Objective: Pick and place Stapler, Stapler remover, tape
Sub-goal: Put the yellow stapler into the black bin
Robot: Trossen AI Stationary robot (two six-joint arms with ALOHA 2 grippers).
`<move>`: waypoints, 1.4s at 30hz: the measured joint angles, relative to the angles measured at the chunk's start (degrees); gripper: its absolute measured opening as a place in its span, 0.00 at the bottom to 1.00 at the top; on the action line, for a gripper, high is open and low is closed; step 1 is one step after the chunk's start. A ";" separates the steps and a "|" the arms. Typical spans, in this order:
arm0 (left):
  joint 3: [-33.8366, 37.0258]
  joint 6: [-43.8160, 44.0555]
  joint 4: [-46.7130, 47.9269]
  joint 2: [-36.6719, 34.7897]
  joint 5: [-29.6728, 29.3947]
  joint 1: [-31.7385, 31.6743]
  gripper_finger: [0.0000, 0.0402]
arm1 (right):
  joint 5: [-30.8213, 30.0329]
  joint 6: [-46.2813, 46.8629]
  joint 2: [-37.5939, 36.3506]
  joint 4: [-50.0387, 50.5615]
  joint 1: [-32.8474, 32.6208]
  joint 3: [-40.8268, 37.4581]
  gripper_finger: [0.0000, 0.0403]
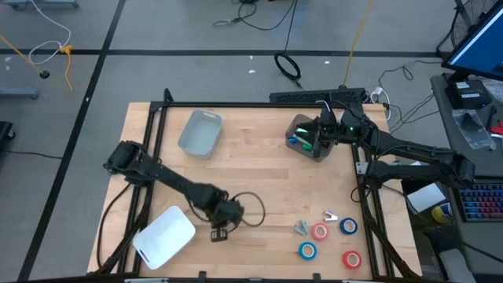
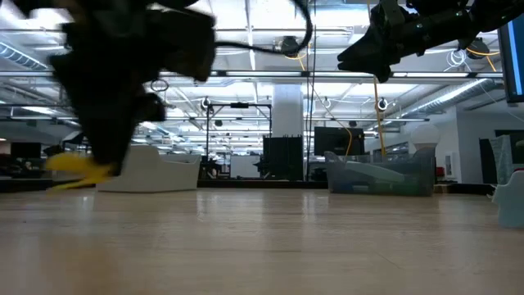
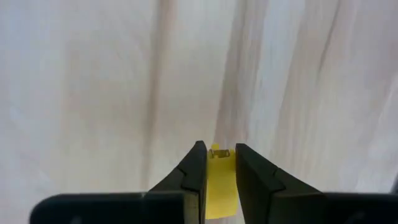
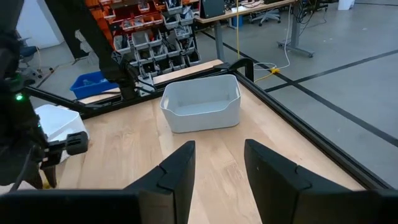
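the left gripper (image 3: pixel 216 165) is a little above the wooden table (image 1: pixel 259 181) near its front edge, just beside the white bin (image 1: pixel 163 236), and its 2 fingers (image 3: pixel 194 171) are clenched on a small yellow object (image 3: pixel 219 186), with a bit of metal at its tip. it looks like a little stapler or staple remover, though which one cannot be told. judged by its looks it is light and rigid, with hard smooth plastic that could slip or twist if pinched near an end; holding it across the narrow body, as now, seems the sound choice.

the 4 tape rolls (image 1: pixel 328 240), 2 red and 2 blue, lie flat near the table's front right corner, close together, with small metal pieces (image 1: pixel 330 215) just beside them. they should be light, stiff rings; a grip across the rim, 1 finger inside the hole, would likely hold best.

the right gripper (image 4: pixel 214 165) hangs above the table with its fingers parted, holding nothing, by a clear bin (image 1: pixel 305 135) at the far right; a grey bin (image 1: pixel 200 132) sits apart on the far left.
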State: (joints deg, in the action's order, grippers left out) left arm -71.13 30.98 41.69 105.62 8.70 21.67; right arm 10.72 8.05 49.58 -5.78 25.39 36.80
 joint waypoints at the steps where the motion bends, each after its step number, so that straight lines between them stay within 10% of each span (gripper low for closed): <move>1: 0.00 -0.37 -1.18 -0.93 -1.04 -0.94 0.14 | 0.04 0.13 -0.01 0.00 0.00 0.00 0.32; 16: -0.02 -5.49 -29.74 -13.53 -9.99 -17.51 0.17 | 13.42 3.43 0.02 -0.26 -3.26 -1.54 0.32; 24: -0.11 -6.98 -50.88 -13.88 -10.28 -23.39 0.16 | 13.33 9.01 5.21 -19.30 -9.77 -5.81 0.39; 42: -0.11 -6.49 -54.83 -13.88 -8.23 -24.87 0.18 | 10.58 13.77 16.20 -35.98 -10.08 -5.40 0.70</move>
State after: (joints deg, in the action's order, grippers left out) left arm -71.24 24.49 -13.14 91.74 0.47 -3.20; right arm 21.30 21.82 65.78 -41.76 15.31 31.40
